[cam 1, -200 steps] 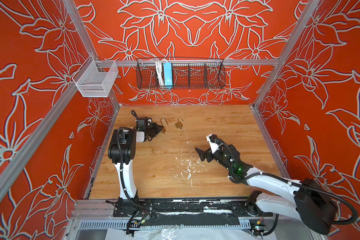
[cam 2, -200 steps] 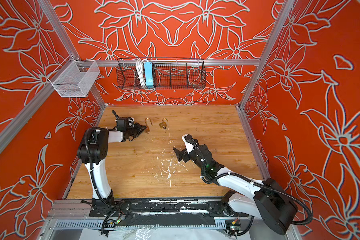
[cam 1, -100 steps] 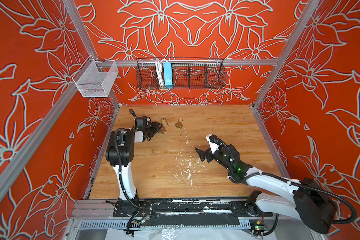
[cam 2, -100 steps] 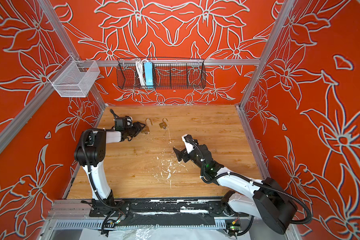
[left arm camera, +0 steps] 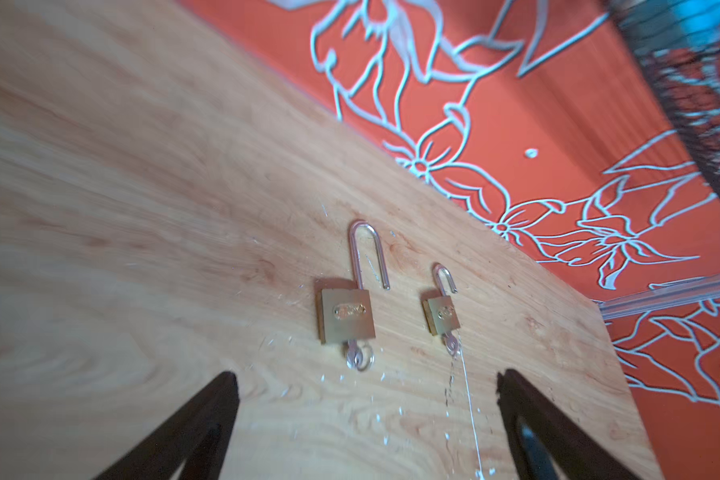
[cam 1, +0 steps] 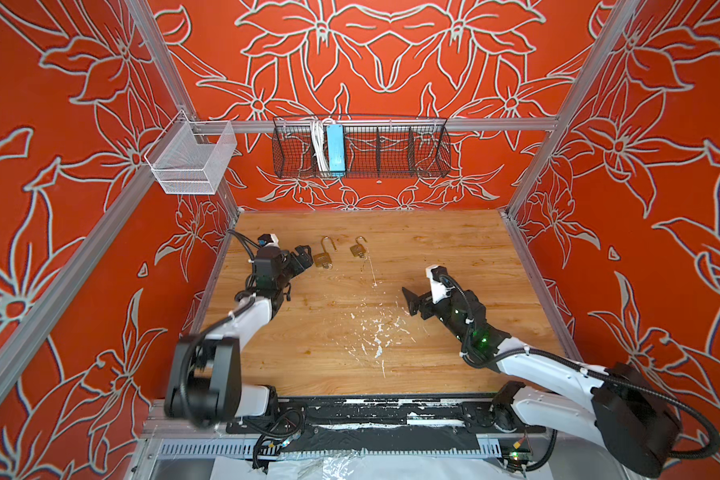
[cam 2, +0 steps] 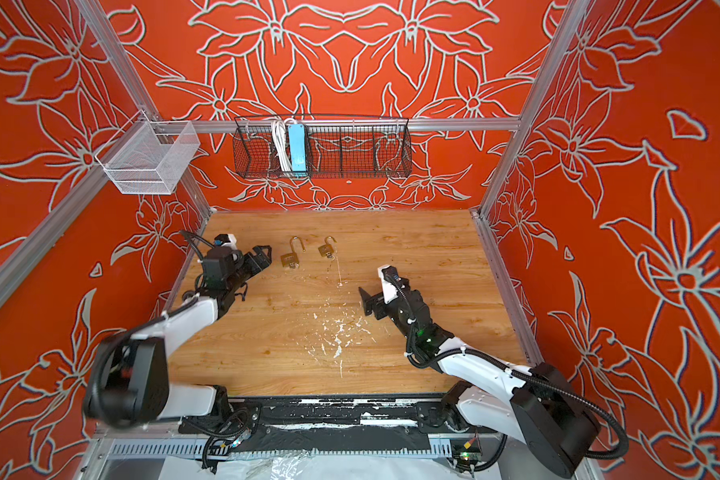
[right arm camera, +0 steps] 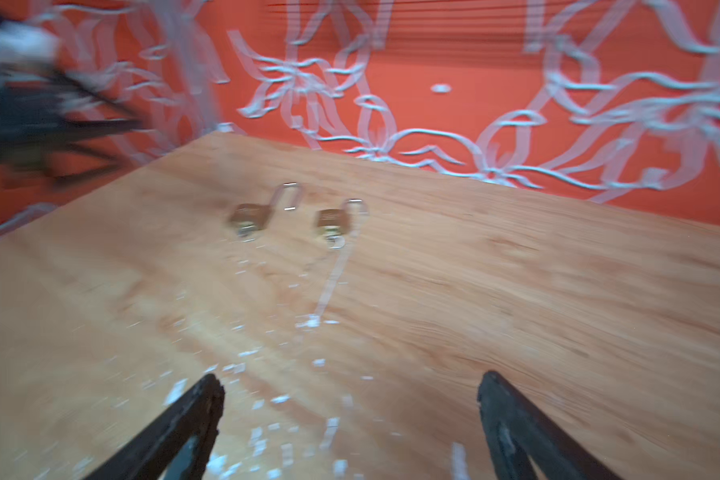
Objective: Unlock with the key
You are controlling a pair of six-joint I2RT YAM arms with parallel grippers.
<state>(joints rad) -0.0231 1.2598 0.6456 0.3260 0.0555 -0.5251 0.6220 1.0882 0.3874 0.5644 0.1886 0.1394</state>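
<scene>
Two brass padlocks lie flat on the wooden table near its far left. The larger padlock has its shackle sprung open and a key with a ring in its keyhole. The smaller padlock also has an open shackle and a key in it. My left gripper stands open up and well back from the larger padlock's key end, touching nothing. My right gripper is open and empty at mid-table; its wrist view is blurred.
White flecks and a thin white streak mark the wood at mid-table. A black wire basket holding a blue box and a white mesh basket hang on the rails above the table. Red flowered walls close in three sides.
My left gripper has gone from nearly shut to wide open and drawn well back and up from the larger padlock; its elbow has swung down toward the front. The right arm has barely shifted.
</scene>
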